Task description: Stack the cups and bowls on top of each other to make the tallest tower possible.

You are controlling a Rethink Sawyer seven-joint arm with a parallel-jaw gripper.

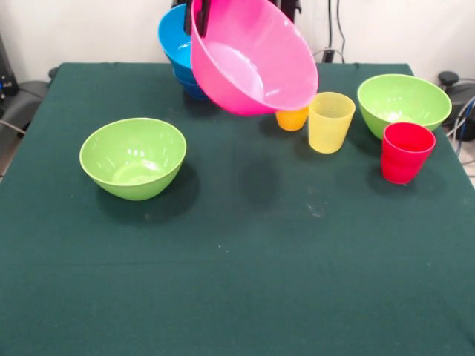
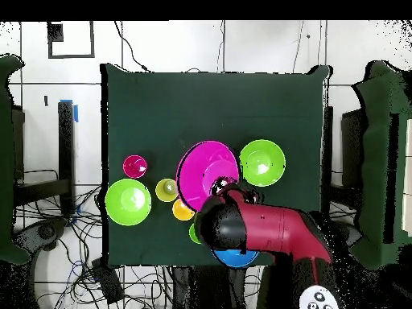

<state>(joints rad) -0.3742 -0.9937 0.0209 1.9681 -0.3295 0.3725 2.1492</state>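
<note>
My gripper (image 1: 199, 16) is shut on the rim of the large pink bowl (image 1: 256, 55) and holds it tilted in the air, its opening facing the camera. In the overhead view the gripper (image 2: 219, 187) sits at the pink bowl's (image 2: 201, 169) edge. The tower (image 1: 177, 52) of nested blue bowls stands just behind, partly hidden; from above it (image 2: 235, 257) shows under my arm. The orange cup (image 1: 292, 119) peeks from under the pink bowl. The yellow cup (image 1: 331, 121) and the red cup (image 1: 405, 152) stand upright to the right. A green cup (image 2: 194, 233) shows only from above.
One lime green bowl (image 1: 133, 157) stands at the left, another (image 1: 403, 102) at the far right behind the red cup. The dark green table (image 1: 237, 282) has free room along its near half. Cables lie on the floor beside the table.
</note>
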